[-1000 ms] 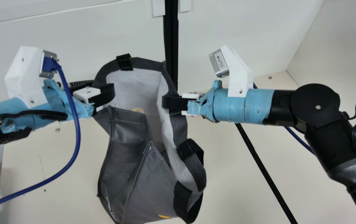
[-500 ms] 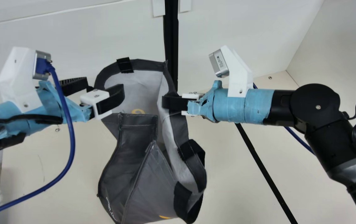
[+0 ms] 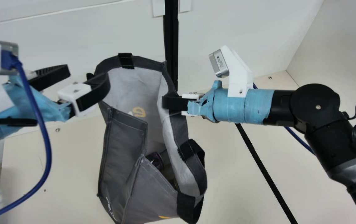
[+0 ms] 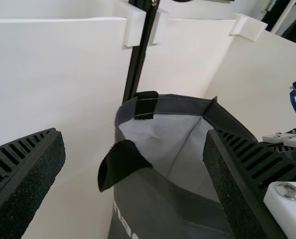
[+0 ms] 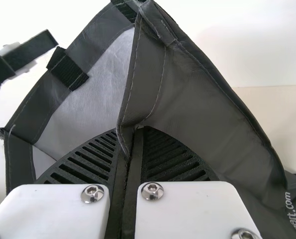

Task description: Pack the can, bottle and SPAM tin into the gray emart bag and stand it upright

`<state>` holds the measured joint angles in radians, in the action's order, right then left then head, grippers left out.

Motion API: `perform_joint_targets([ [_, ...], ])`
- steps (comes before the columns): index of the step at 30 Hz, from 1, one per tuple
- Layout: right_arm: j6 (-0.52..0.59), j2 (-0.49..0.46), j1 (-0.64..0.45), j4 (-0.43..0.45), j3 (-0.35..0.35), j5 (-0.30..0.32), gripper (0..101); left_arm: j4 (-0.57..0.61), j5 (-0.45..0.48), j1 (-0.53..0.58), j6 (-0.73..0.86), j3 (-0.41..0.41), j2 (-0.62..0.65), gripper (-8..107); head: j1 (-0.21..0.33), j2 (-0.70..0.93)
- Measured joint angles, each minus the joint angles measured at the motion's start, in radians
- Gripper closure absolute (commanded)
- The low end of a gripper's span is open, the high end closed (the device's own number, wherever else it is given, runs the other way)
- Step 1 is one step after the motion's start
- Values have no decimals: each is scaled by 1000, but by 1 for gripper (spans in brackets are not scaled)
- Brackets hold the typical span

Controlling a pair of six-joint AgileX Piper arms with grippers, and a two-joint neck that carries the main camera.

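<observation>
- Centrally, the gray emart bag (image 3: 118, 161) gaped over the worktop (image 3: 56, 186), a dark purple item (image 3: 155, 160) inside.
- Just right of centre, the right gripper (image 5: 138, 132) had its fingers clamped on the bag's rim; slipping cloth could have let that side sag.
- At left, the left gripper (image 3: 88, 74) had its fingers apart, gripping nothing; a careless nudge might have tipped the bag and shifted its load.

- You can pass down through the open mouth of the bag (image 3: 131, 84).
- Your right gripper (image 3: 169, 102) blocks one side.
- Mind the blue cable (image 3: 50, 152) looping from your left arm (image 3: 20, 99).
</observation>
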<state>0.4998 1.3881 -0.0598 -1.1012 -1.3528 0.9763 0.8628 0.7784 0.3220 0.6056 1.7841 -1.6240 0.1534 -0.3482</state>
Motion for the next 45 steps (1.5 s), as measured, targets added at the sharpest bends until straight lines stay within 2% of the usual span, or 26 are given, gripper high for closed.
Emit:
perform_joint_targets([
  [6, 0, 0, 0, 0, 0, 0, 101, -49, -14, -20, -18, -34, 54, 9, 0, 0],
  [12, 0, 0, 0, 0, 0, 0, 101, -160, -24, -40, -69, -84, 113, 9, 0, 0],
  [27, 0, 0, 0, 0, 0, 0, 101, -586, -16, -99, -301, -209, 253, 9, 0, 0],
  [39, 0, 0, 0, 0, 0, 0, 101, -957, 44, -84, -507, -300, 352, 9, -2, 0],
  [45, 0, 0, 0, 0, 0, 0, 101, -1097, 66, -72, -580, -354, 394, 9, 0, 0],
])
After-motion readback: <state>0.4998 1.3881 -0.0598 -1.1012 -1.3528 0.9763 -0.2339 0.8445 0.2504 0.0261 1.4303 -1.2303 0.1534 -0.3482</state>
